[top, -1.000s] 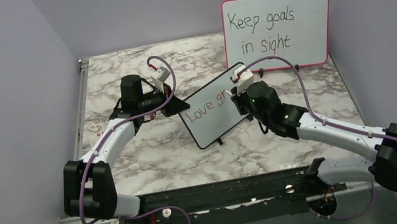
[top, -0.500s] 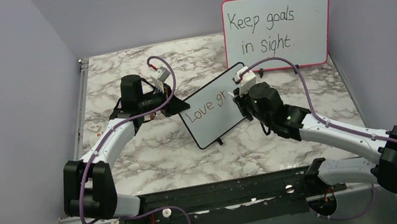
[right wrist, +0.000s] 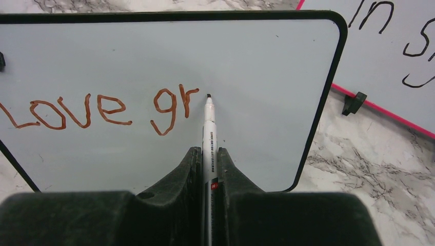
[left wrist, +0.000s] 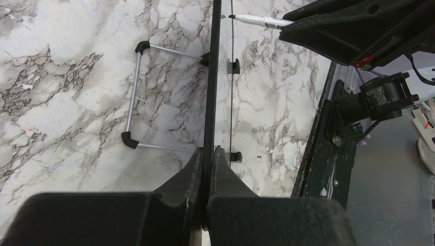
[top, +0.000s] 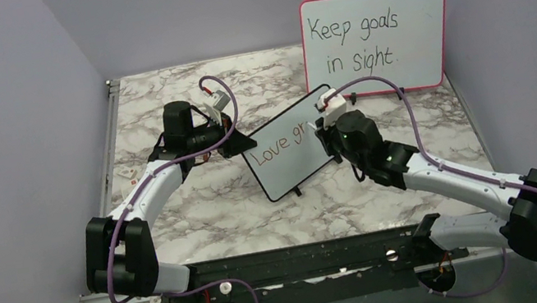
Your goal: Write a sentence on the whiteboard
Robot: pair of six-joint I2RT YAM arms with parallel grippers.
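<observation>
The whiteboard (top: 292,160), white with a thin black frame, stands tilted mid-table. It fills the right wrist view (right wrist: 256,61). The sentence (right wrist: 97,110) reads "Love gr" in reddish-brown; it also shows in the top view (top: 274,147). My left gripper (left wrist: 208,154) is shut on the board's left edge (left wrist: 210,77), seen edge-on. My right gripper (right wrist: 208,154) is shut on a white marker (right wrist: 208,128). The marker's tip sits just right of the "r"; whether it touches the board I cannot tell. The marker also shows in the left wrist view (left wrist: 264,21).
A larger pink-framed board (top: 376,39) reading "Keep goals in sight" leans at the back right. A wire stand with black feet (left wrist: 134,97) lies behind the small board. The table's black front rail (top: 302,266) runs along the near edge.
My right gripper and marker have shifted slightly right along the board. The left arm and the board have not moved.
</observation>
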